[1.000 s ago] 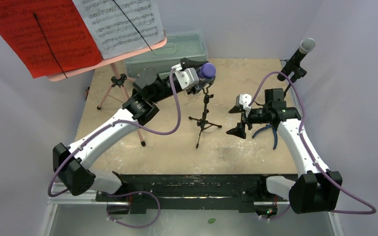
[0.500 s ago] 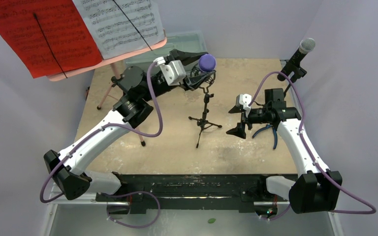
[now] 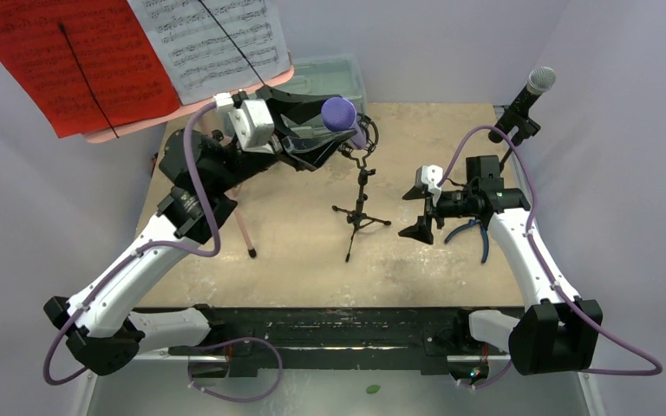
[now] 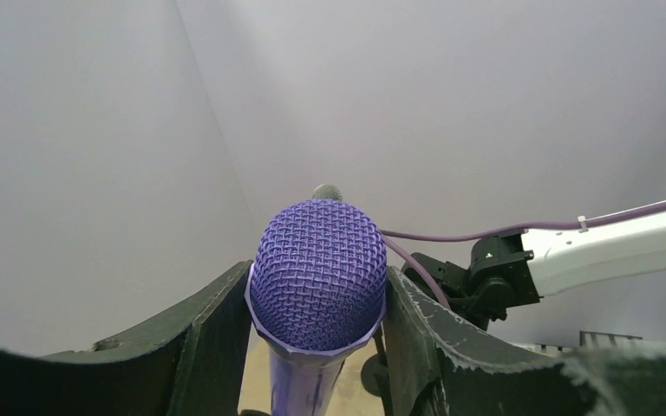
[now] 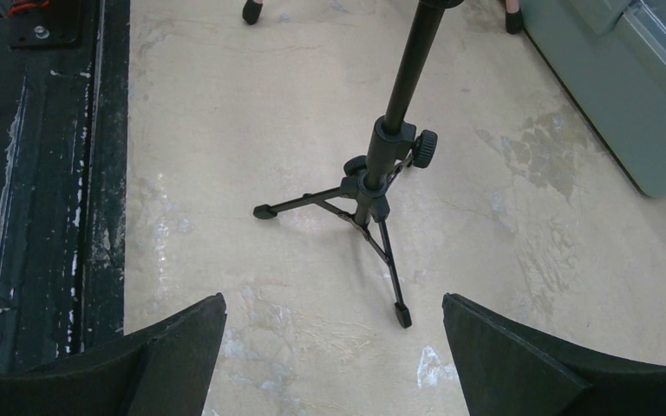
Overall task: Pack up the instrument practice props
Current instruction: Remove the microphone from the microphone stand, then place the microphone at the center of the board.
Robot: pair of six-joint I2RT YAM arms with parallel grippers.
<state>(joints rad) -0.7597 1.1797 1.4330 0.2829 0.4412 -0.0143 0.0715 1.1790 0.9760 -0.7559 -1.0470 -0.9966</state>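
Plainly, the left fingers (image 4: 212, 338) are clamped on the purple microphone (image 4: 318, 276), one pressed to each side just under its mesh head, which pokes up between them. From above, the microphone leans toward the far left. Its lower body runs down toward the clip on top of the small black tripod stand (image 3: 361, 208) in the middle of the desk (image 3: 451, 269). Whether the body has cleared that clip I cannot tell.

The step in hand, as I judge it, is drawing the microphone out of its mount. Done well, the pull runs along the microphone's own axis, not sideways, since the light stand would likely tip or drag if the clip catches. The grip sits high, so the tail may swing once free, and a slow lift seems wise. The right fingers (image 5: 173, 364) are spread wide with nothing between them. They hover well above the desk to the right of the stand, not yet placed to pin the stand if it rises.

The one container is the grey-green plastic case (image 3: 338, 74) at the far edge, just behind the left arm. The arm hides much of it, and I cannot tell what it holds. The other props stand outside it. The red pages (image 3: 61, 61) and white pages (image 3: 212, 35) rest on the pink tray (image 3: 139, 123) at far left. The black silver-headed microphone (image 3: 533, 87) sits on its mount at the far right corner.
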